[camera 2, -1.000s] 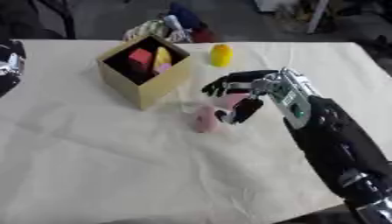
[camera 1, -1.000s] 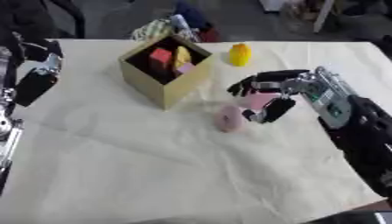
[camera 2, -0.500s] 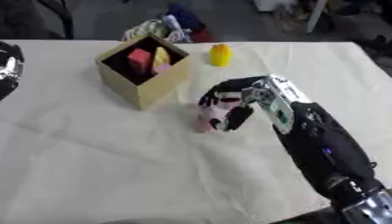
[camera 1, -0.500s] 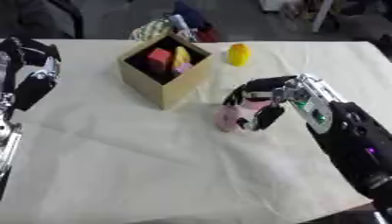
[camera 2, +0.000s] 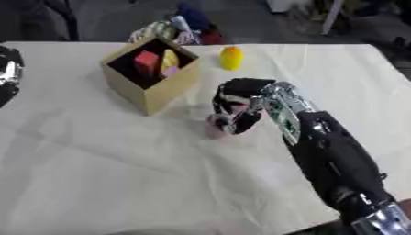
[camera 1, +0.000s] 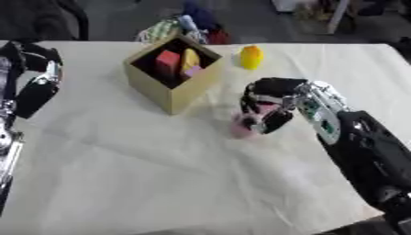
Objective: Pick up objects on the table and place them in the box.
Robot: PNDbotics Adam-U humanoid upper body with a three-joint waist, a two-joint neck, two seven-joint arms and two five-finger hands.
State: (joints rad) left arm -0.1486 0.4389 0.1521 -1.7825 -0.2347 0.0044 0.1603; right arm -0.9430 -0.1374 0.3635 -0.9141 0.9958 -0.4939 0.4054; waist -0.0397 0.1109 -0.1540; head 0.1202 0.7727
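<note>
Left eye view
Surface: cream cloth-covered surface [camera 1: 160,174], creased, dark floor beyond its far edge.
Box: open tan cardboard box [camera 1: 173,75] at the far middle of the surface, one corner turned toward the camera.
Box contents: red block [camera 1: 167,62], yellow piece [camera 1: 189,58] and small pink piece [camera 1: 193,70], all inside.
Yellow object: small rounded yellow object [camera 1: 251,57] on the cloth just right of the box, apart from it.
Pink object: small soft pink object [camera 1: 241,126] on the cloth, near the box's right front side.
Right robot hand: black right robot hand [camera 1: 269,108] with fingers curled down over the pink object, enclosing its top and right side; the object's base touches the cloth.
Left robot hand: black left robot hand [camera 1: 34,89] at the left edge, raised, fingers relaxed and holding nothing.
Background: heap of coloured things [camera 1: 180,28] off the surface behind the box, too blurred to make out.

Right eye view
Right arm: black forearm [camera 2: 333,160] runs from the lower right corner up to the hand.
Grasp: fingers [camera 2: 231,104] wrap the pink object from above; pink shows below and left of them.
Left robot hand: only a dark sliver at the left edge.
</note>
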